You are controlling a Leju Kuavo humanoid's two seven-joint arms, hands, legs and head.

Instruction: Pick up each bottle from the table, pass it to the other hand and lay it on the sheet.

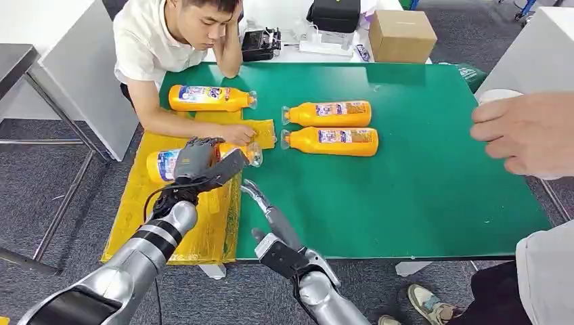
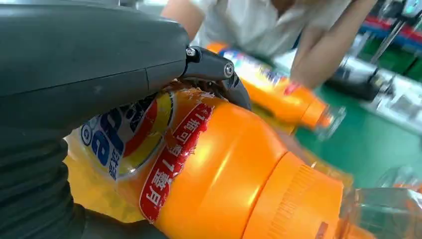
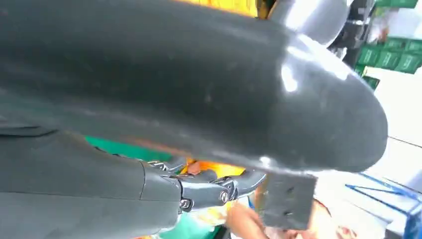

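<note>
head view: left hand (image 1: 197, 161) grips orange bottle (image 1: 162, 164) from above, fingers wrapped over its body; bottle lies on its side over yellow sheet (image 1: 139, 217), clear cap end toward green table (image 1: 420, 189). left wrist view: thumb (image 2: 89, 55) presses on bottle label, bottle just under palm. right hand (image 1: 267, 217) near table front edge, apart from bottle, fingers stretched out, holds nothing. second bottle (image 1: 210, 98) lies at sheet's far end; two more bottles (image 1: 332, 127) lie side by side on table. seated person's hand (image 1: 237, 133) rests on sheet beside held bottle.

head view high, wrist views close
</note>
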